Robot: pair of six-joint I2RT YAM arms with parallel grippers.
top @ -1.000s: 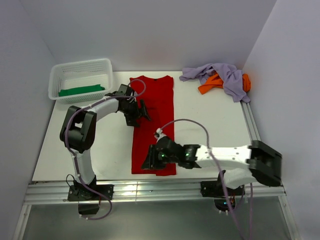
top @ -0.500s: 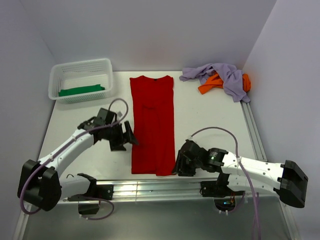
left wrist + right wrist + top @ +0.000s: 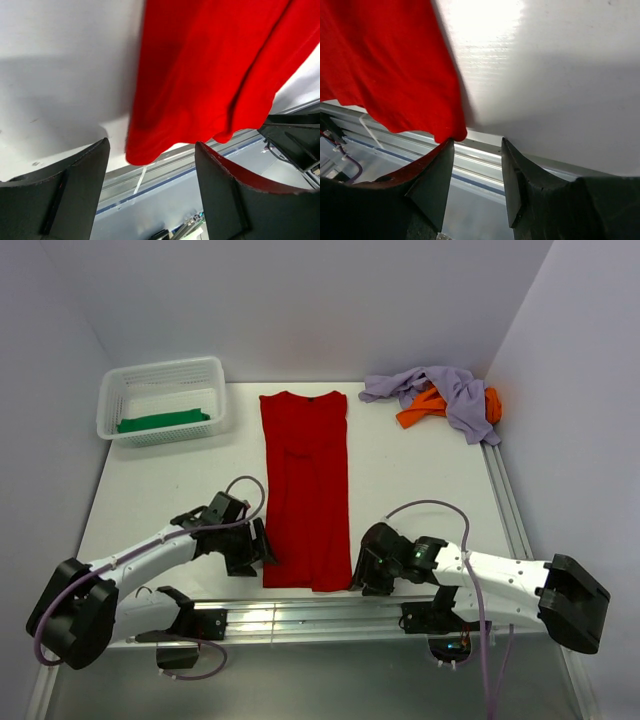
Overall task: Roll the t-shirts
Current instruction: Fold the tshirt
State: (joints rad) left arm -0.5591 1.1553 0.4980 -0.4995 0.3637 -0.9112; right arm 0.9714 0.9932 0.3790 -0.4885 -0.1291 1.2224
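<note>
Red t-shirt [image 3: 305, 490], green t-shirt [image 3: 163, 421], white basket [image 3: 170, 433], lavender t-shirt [image 3: 450, 390], orange t-shirt [image 3: 420, 412], white table [image 3: 420, 480].

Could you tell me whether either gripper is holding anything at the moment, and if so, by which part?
Nothing is held: the left gripper and the right gripper both stand open beside the near corners of the red t-shirt.

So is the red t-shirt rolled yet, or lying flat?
Flat, not rolled. The red t-shirt lies as a long narrow strip, its near hem uncurled between the open left gripper and right gripper.
</note>
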